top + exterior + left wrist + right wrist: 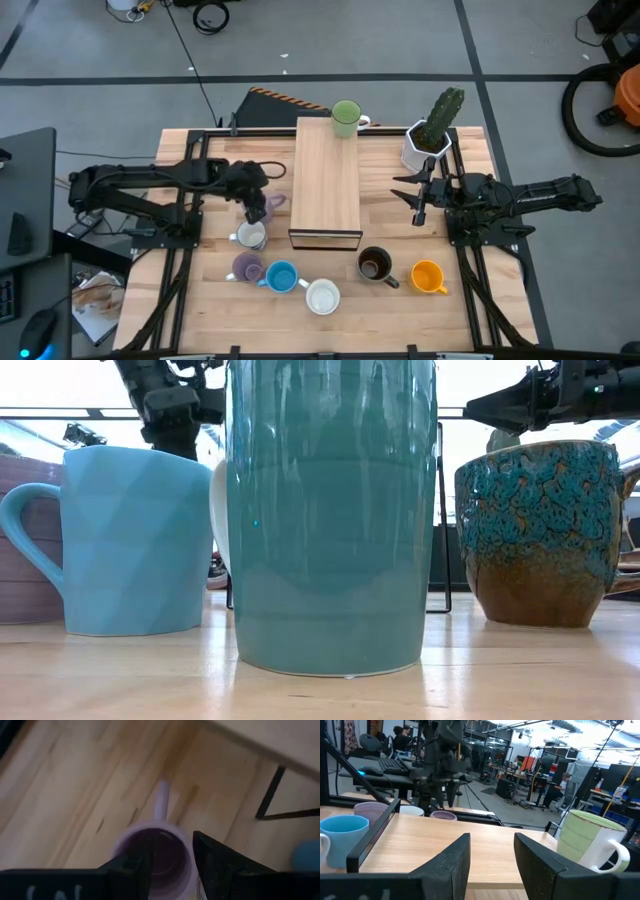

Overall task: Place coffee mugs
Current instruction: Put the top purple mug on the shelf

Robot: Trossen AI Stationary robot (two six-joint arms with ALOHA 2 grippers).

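**Lilac mug at the left pincer, riser at three o'clock**

Item: lilac mug (262,206), small, round, smooth-glazed, one handle. It sat on the plank table (470,300) directly under the left gripper (255,208). In the left wrist view both fingers hovered above the mug, not gripping it. The handle pointed away from the wrist.

Key relation: the wooden riser (326,180), a long pale box lying twelve-to-six on the table, was at three o'clock from this mug, just beside it. The left arm was much the nearer.

Already on the riser: green mug (346,117), at its twelve o'clock end.

On the table near six o'clock: white mug (250,236), a second lilac mug (246,268), blue mug (281,277), a second white mug (322,297), brown mug (374,265), orange mug (428,276).

Right gripper (418,207): at three o'clock of the riser, fingers apart, holding nothing.
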